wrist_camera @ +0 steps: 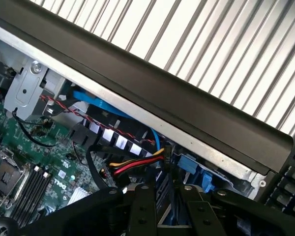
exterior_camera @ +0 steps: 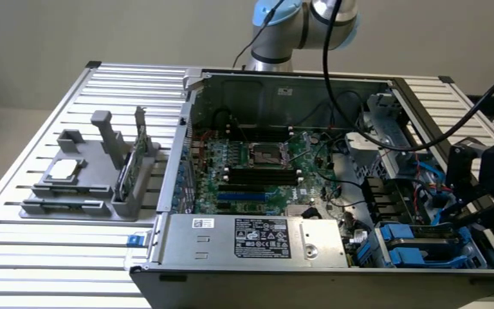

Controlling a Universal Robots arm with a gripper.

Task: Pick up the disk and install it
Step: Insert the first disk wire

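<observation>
Hovering over the drive bay at the exterior view's right end of the open computer case, there's the gripper; its jaws are nearly shut. Just below it, the disk sits in that bay. On the tabletop, the grey holder carries a chip and a card.

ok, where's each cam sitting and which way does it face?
Exterior view: off the arm, high up, looking down into the open computer case on the slatted table; the arm rises behind it, with the gripper at the exterior view's right.
Wrist view: on the wrist, looking past the gripper across the case wall.
Shared: motherboard, case wall, slatted table.
</observation>
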